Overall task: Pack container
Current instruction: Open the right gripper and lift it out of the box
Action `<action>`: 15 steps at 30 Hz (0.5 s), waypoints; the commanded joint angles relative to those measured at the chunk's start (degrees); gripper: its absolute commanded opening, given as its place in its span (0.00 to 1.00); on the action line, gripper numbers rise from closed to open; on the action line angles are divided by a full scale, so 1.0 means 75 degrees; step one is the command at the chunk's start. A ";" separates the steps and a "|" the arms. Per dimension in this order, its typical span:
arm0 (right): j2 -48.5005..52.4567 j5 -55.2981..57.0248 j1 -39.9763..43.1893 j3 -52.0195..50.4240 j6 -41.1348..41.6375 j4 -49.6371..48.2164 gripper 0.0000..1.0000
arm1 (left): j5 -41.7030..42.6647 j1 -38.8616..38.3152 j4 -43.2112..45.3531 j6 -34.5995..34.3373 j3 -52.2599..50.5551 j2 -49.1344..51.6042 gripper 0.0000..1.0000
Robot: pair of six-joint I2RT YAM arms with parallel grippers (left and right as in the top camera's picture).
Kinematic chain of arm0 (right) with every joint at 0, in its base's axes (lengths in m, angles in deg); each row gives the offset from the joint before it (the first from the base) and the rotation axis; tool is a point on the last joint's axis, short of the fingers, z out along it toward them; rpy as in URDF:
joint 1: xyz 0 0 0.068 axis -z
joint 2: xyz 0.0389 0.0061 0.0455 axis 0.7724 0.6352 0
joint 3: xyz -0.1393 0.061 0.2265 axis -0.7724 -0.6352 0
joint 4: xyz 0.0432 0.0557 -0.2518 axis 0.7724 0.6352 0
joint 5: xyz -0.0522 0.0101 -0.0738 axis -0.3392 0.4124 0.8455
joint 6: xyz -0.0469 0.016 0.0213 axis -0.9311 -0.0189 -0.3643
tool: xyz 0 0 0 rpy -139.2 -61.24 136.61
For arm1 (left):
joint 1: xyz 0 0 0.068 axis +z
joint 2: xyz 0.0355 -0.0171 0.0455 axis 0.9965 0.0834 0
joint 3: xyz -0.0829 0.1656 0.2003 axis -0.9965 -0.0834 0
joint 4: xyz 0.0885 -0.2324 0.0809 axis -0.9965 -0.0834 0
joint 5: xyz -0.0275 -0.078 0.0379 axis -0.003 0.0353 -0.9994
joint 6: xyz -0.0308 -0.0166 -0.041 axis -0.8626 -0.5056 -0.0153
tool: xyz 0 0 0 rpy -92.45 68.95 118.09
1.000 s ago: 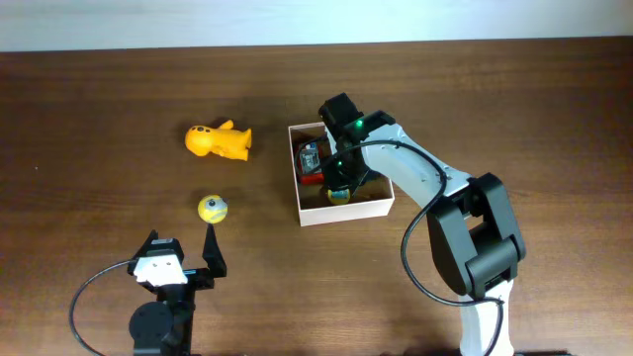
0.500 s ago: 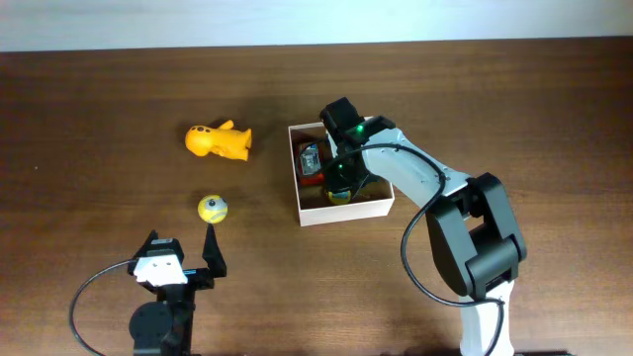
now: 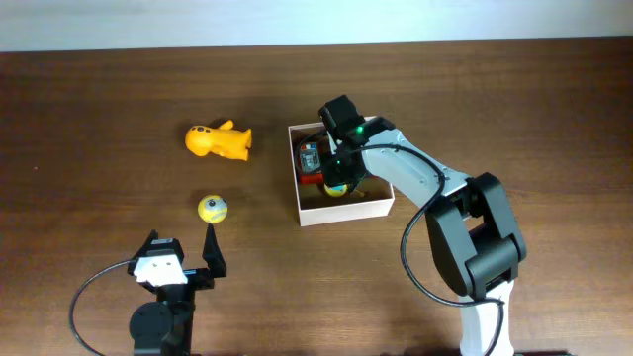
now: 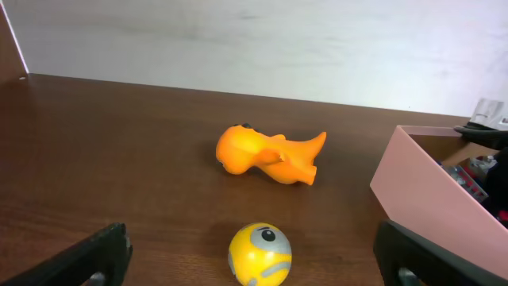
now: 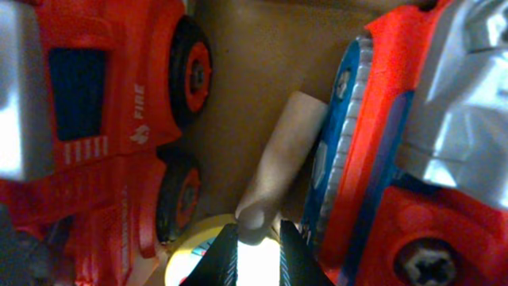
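We find the left gripper (image 3: 181, 238) nearest, well left of the container (image 3: 346, 212), jaws wide, with a yellow ball (image 3: 213, 208) beyond it. The container rests on the table (image 3: 99, 99). Inside it, among red toy vehicles (image 5: 87, 119), the right gripper (image 3: 337, 177) shows narrow jaws, and we cannot tell whether they grip anything. An orange toy (image 3: 220, 140) lies left of its far corner.

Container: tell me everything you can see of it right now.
The container is a small square open-topped box with thin white walls, pinkish in the left wrist view, and a tan cardboard-looking floor. It sits upright on the brown table, right of centre, apart from the orange toy and yellow ball to its left in the overhead view. Inside lie red toy vehicles, one marked FIRE, and something yellow. The right pincer reaches down into it among them.
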 commanded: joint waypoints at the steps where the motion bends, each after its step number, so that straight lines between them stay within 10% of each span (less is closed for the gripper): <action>1: 0.0000 0.0300 0.0044 -0.0143 0.0102 -0.0017 0.14 | 0.0082 0.0032 0.0017 -0.0017 -0.0044 -0.0020 0.99; 15: -0.0003 0.0000 0.0041 0.0175 0.0268 -0.0096 0.21 | 0.0082 0.0032 0.0015 -0.0015 -0.0044 -0.0020 0.99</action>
